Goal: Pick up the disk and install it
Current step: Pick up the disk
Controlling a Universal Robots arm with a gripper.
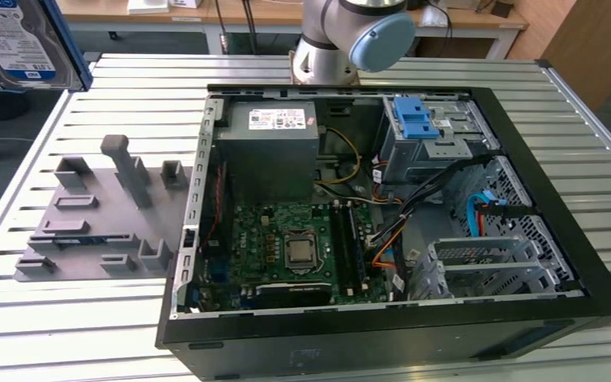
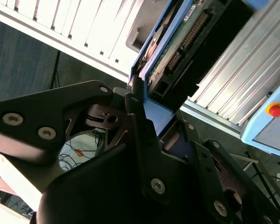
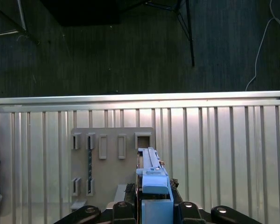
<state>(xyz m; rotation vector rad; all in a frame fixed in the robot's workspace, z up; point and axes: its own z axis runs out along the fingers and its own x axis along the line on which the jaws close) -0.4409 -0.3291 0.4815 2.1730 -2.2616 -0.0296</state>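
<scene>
Off the far corner of the computer case point(image 1: 391, 215), toward the exterior view's left, the disk point(image 1: 19, 40) is hanging high and close to that camera, its white-and-blue label facing out and its blue carrier frame edging it. In both wrist views the gripper point(image 2: 155, 116) point(image 3: 154, 212) is grasping the disk point(image 2: 177, 51) point(image 3: 149, 163) by that blue frame. The black fingers point(image 2: 139, 126) are clenching on its two sides, and the drive's green circuit board and connector edge are jutting out past them.

In the first wrist view the disk is showing edge-on above the grey fixture board point(image 3: 107, 168) point(image 1: 93, 223), over the board's edge rather than its middle. The aluminium rail point(image 3: 130, 99) of the slatted desk point(image 3: 224, 154) and the dark floor point(image 3: 130, 51) are lying beyond. That board is lying flat just beside the case's side wall, its posts standing upright.

Inside the case, the silver perforated cage point(image 1: 433, 135) with its blue latch is sitting in a far corner, well apart from the disk and near the grey power-supply box point(image 1: 274, 147), with cables crossing below it. The arm's base point(image 1: 337, 40) is standing just behind the case's far wall, and strips of desk are showing along the case's sides
</scene>
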